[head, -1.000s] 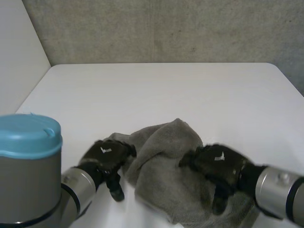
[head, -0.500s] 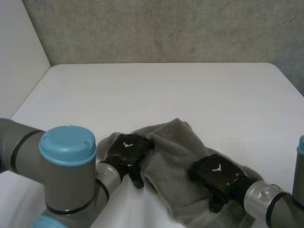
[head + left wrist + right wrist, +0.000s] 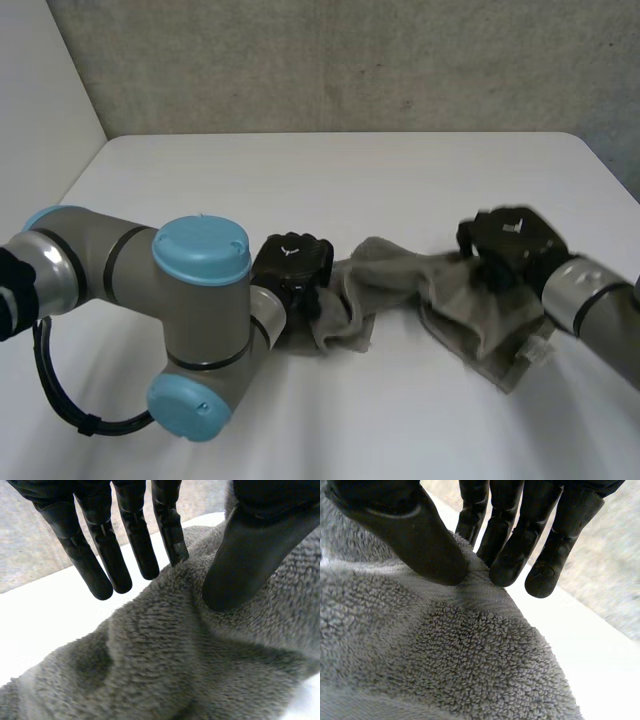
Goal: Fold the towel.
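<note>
Step in hand: judged to be spreading the bunched towel (image 3: 400,278) between two pinches, ahead of any fold.
Technique: draw the ends apart evenly, low over the table (image 3: 350,180), until the slack middle flattens. Keep both pinches firm on the edge, stop short of tugging cloth free, and lay it flat before folding.
Left hand (image 3: 293,262): left of centre, clamped on the towel's left end. Thumb (image 3: 245,555) pressed onto the pile, fingers (image 3: 170,535) straight behind the edge, cloth pinched between.
Towel: grey terry, rumpled into a loose band running from the left hand across to the right. Narrow at the left end, wider and draped at the right end, with a small white tag (image 3: 539,350) at the near right corner.
Right hand (image 3: 512,238): right of centre, slightly farther back than the left, closed on the towel's right end. Thumb on top, fingers behind the hem, cloth nipped between.
</note>
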